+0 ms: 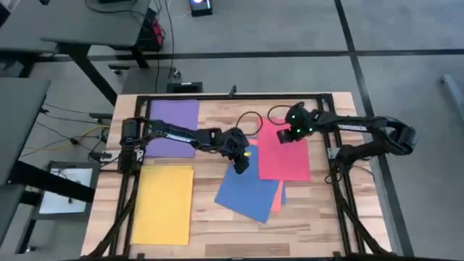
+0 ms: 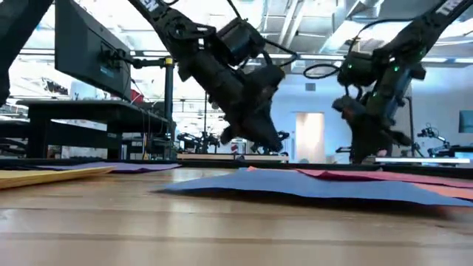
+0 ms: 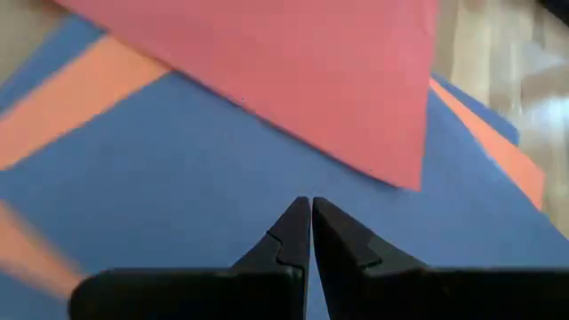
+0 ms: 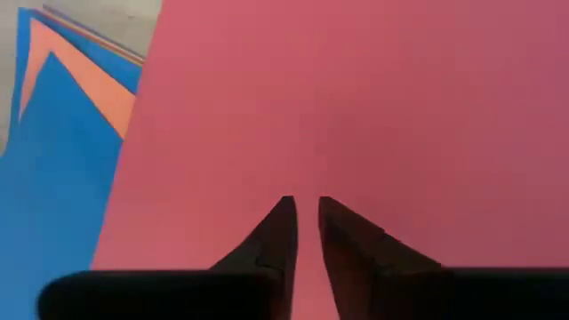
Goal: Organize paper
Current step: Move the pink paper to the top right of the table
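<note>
The paper lies flat on the wooden table: a purple sheet [image 1: 174,127] at the far left, a yellow sheet [image 1: 163,204] at the near left, and a blue sheet [image 1: 249,192] in the middle over a salmon-orange sheet [image 1: 277,203]. A pink-red sheet [image 1: 283,154] at the right overlaps the blue sheet's far corner. My left gripper [image 1: 241,164] [image 3: 311,206] is shut and points down at the blue sheet [image 3: 222,169], near the pink-red sheet's corner [image 3: 404,173]. My right gripper [image 1: 287,135] [image 4: 303,206] points down over the pink-red sheet [image 4: 356,98], its fingers a little apart. My left gripper points its shut fingertips [image 3: 293,222] down at the blue sheet's far part from above; I cannot tell whether they touch the sheet. My right gripper points down at the far part of the pink-red sheet [image 4: 303,178] with a narrow gap between its fingers; I cannot tell whether they touch it.
A black frame [image 1: 239,95] runs along the table's far edge and down both sides. Black cables [image 1: 250,119] loop through the air from the grippers, above the table. Bare wood [image 1: 239,235] shows along the near edge. Desks and other equipment stand beyond the table.
</note>
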